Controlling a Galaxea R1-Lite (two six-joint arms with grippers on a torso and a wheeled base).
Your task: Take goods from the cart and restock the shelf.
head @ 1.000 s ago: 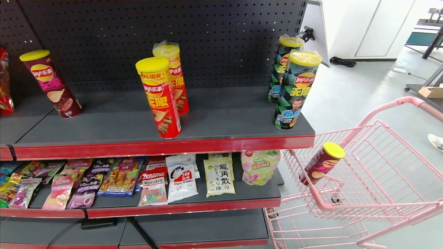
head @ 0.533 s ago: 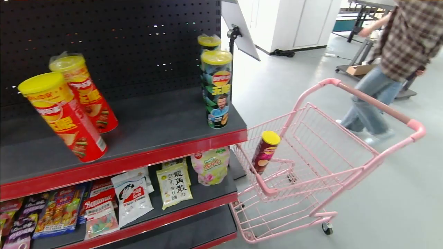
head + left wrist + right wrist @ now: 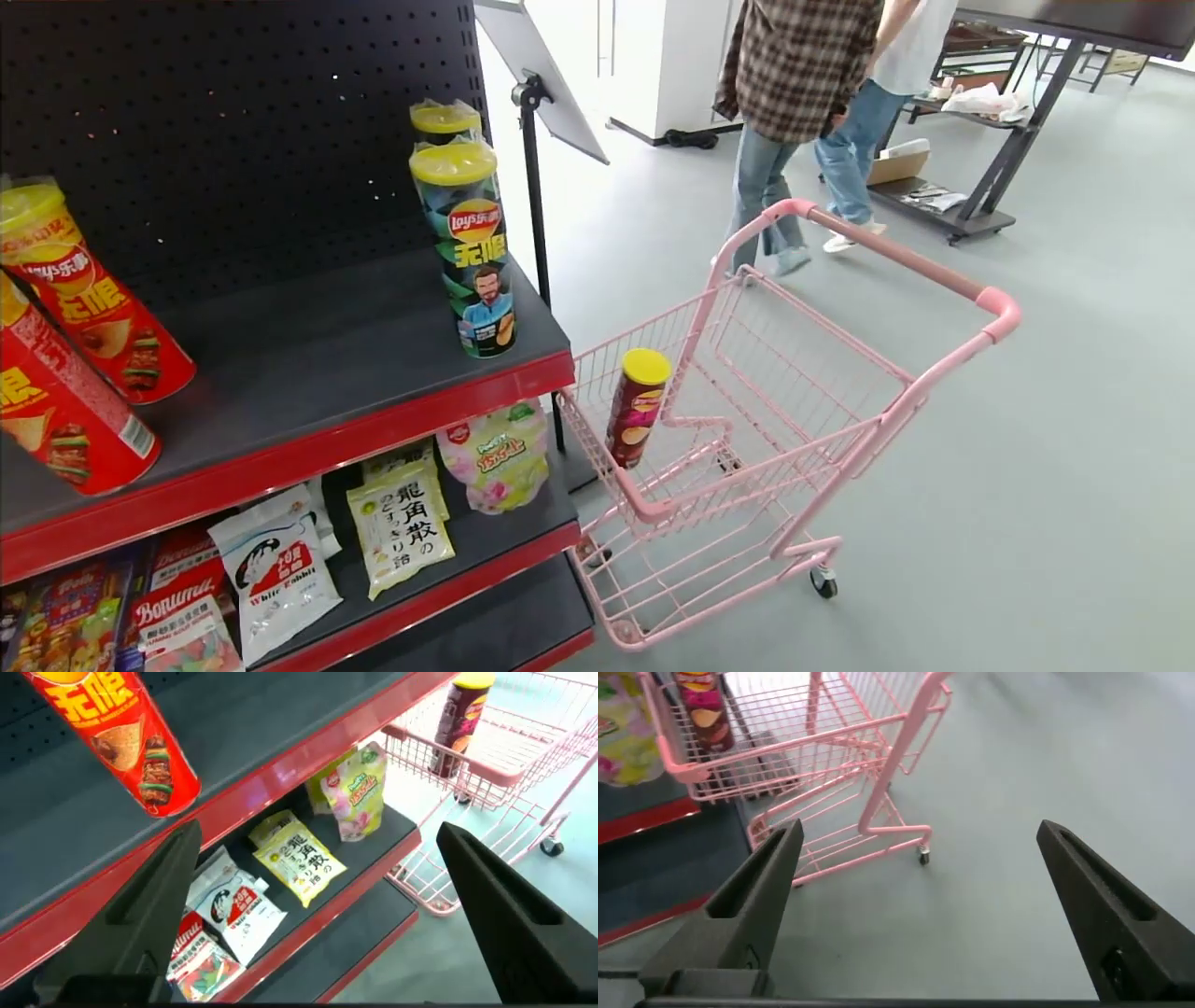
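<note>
Left pincer: we see the left pincer (image 3: 318, 829) with its two dark fingers spread wide and nothing between them; it hangs in front of the shelf, over the lower board.

Right pincer: the right pincer (image 3: 920, 826) is also wide apart and empty, above the grey floor (image 3: 1036, 765) and near the cart.

Cart: the pink cart (image 3: 896, 254) stands just beside the right end of the shelf (image 3: 308, 364).

Thing to take: one maroon can (image 3: 638, 407) with a yellow lid stands in the basket of the cart, in the corner nearest to the shelf. It is a little tilted and seems to lean on the wire wall, but we cannot say this for sure.

Top board: two green cans (image 3: 471, 252) stand upright at the right end, one behind the other. Two red cans (image 3: 89, 299) stand at the left, well apart from the green ones.

Lower board: several snack bags (image 3: 401, 532) lie flat side by side, near the front edge.
</note>
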